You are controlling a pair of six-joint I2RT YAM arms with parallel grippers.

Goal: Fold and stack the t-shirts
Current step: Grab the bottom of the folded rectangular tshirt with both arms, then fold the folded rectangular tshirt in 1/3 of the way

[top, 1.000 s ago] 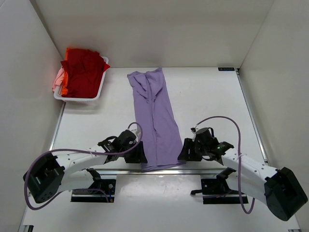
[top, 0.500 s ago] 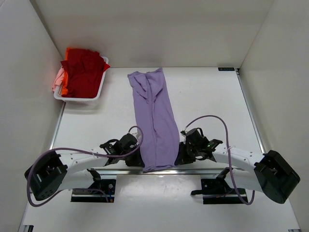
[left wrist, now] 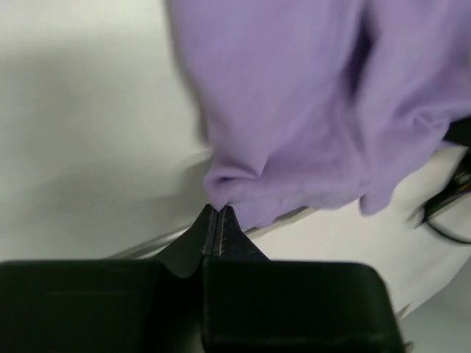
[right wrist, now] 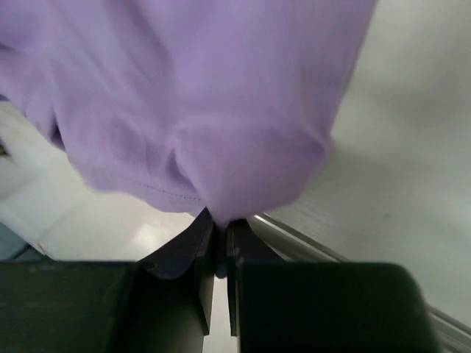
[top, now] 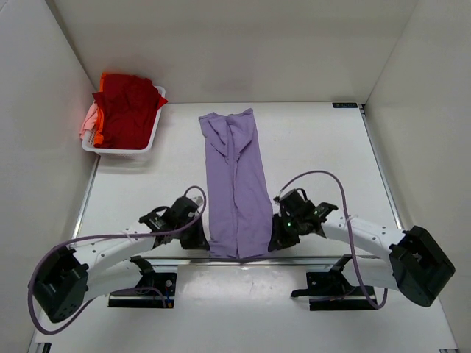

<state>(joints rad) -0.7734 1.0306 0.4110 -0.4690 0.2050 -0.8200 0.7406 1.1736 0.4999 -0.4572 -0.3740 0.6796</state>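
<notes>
We've got left gripper [left wrist: 213, 215] and right gripper [right wrist: 219, 220] both pinching the lavender t-shirt [top: 235, 184] hem, right of the basket [top: 118, 150].

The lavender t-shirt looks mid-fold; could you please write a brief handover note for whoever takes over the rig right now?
Left gripper: shut on the near left corner of the lavender t-shirt.
Right gripper: shut on its near right corner.
Lavender t-shirt: a long narrow strip running near to far on the table.
Red t-shirt, orange t-shirt and pale pink t-shirt: heaped unfolded in the white basket, far left.
Done: lengthwise fold, apparently.
Left: fold the strip crosswise, then fold and stack the others.
</notes>
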